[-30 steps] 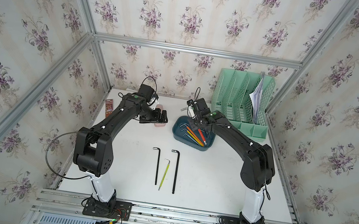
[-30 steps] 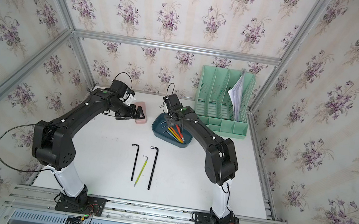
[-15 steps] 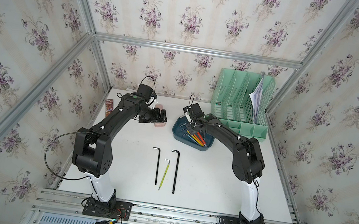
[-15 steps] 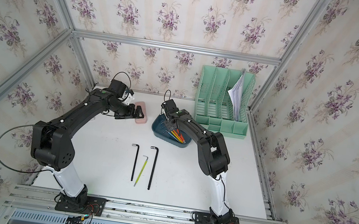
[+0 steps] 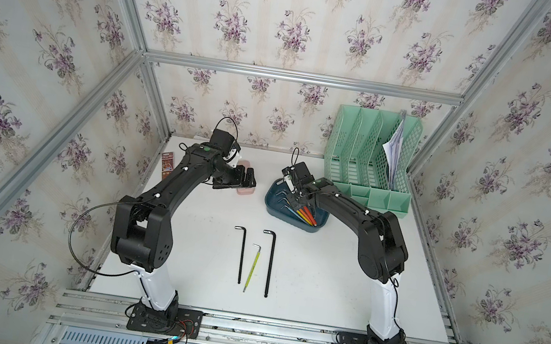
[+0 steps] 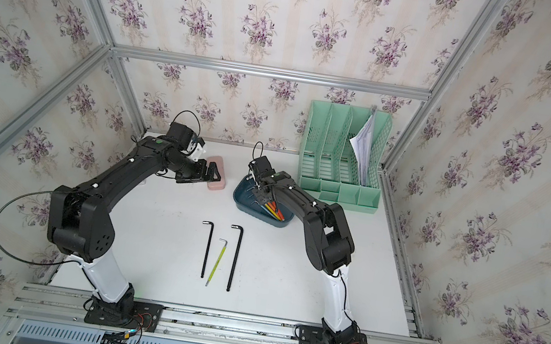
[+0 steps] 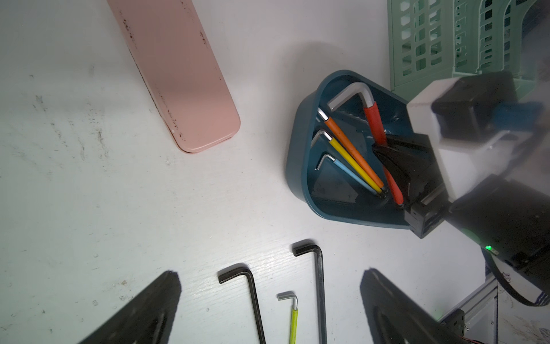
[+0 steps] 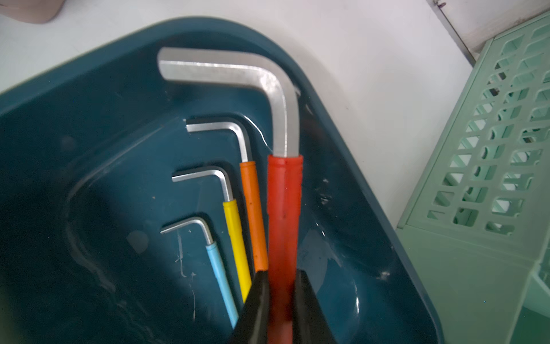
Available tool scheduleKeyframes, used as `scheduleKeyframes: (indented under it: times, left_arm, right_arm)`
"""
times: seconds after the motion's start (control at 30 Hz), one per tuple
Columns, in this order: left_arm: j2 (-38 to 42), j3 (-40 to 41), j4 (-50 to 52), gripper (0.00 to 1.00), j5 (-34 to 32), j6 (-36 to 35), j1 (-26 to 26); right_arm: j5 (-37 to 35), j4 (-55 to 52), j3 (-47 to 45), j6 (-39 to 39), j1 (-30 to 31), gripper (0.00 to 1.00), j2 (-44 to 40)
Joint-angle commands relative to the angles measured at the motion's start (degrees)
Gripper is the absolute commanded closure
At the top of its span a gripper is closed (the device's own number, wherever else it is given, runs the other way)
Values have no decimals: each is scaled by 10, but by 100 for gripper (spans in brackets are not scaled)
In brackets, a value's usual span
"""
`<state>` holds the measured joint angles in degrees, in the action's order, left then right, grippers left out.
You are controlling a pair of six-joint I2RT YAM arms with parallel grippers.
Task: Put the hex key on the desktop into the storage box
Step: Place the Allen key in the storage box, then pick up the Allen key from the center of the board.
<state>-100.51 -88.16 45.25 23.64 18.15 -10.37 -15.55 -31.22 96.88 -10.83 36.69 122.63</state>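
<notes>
A robot test cell in a lab, dressed as a homely desk corner. Flowered wallpaper (image 5: pixel 288 33) covers flat panels held in a bare frame (image 5: pixel 300 77) of aluminium rails (no real room has its corners bolted so). The left arm (image 5: pixel 165 193) and right arm (image 5: pixel 354 208) are screwed to rails at 7 and 5 o'clock of the white desktop (image 5: pixel 324 281), loose wires (image 5: pixel 165 335) below. Office things stand on it: a green organiser (image 5: pixel 355 155) with papers (image 5: pixel 393 150) at 1 o'clock, a pink case (image 6: pixel 221 177) at 11, a blue box (image 5: pixel 292 221) of hex keys (image 5: pixel 303 211) near 12.
</notes>
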Motion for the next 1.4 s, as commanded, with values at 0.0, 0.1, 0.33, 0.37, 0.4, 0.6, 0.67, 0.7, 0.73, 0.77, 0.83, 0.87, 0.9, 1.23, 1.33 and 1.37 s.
scheduleKeyframes:
  times: [0.0, 0.1, 0.33, 0.37, 0.4, 0.6, 0.67, 0.7, 0.73, 0.77, 0.83, 0.87, 0.9, 1.23, 1.33, 1.37]
  left_arm:
    - [-1, -1, -4, 1, 3, 1, 0]
    - [-1, 0, -5, 1, 2, 0, 0]
    - [1, 0, -5, 1, 0, -1, 0]
    - [0, 0, -5, 1, -1, -1, 0]
    - [-1, 0, -4, 1, 0, -1, 0]
    - [-3, -1, -5, 1, 3, 0, 1]
    - [-5, -2, -5, 1, 4, 1, 0]
    - [-5, -1, -6, 1, 6, 1, 0]
    - [-5, -2, -5, 1, 7, 0, 0]
    - [-6, -1, -5, 1, 7, 1, 0]
    - [-8, -3, -5, 1, 9, 2, 1]
    - [-9, -4, -3, 1, 10, 1, 0]
    - [-8, -4, -4, 1, 11, 2, 0]
    - [-11, -3, -6, 1, 16, 3, 0]
    - [-16, -8, 0, 1, 15, 1, 0]
    - [-17, -8, 1, 1, 15, 1, 0]
  right_arm:
    - [-5, 0, 3, 16, 0, 80, -2]
    - [-9, -2, 2, 24, 0, 71, -9]
    - [4, -13, -1, 68, 0, 58, -56]
    - [3, -16, -2, 80, 1, 58, -69]
    - [1, -21, -5, 96, 1, 58, -83]
    - [43, 10, -113, 229, 1, 58, -213]
    - [82, 44, -177, 268, 1, 57, -266]
    - [104, 63, -210, 289, 1, 57, -293]
    - [126, 80, -238, 305, 1, 55, -313]
    - [151, 98, -268, 322, 3, 51, -335]
    - [189, 121, -319, 339, 10, 44, -362]
    - [190, 122, -337, 347, 19, 42, -370]
    - [178, 117, -351, 354, 31, 40, -374]
    - [26, 6, -316, 436, 169, 34, -264]
    - [27, 2, -296, 453, 186, 34, -228]
    - [37, 8, -292, 456, 189, 34, -218]
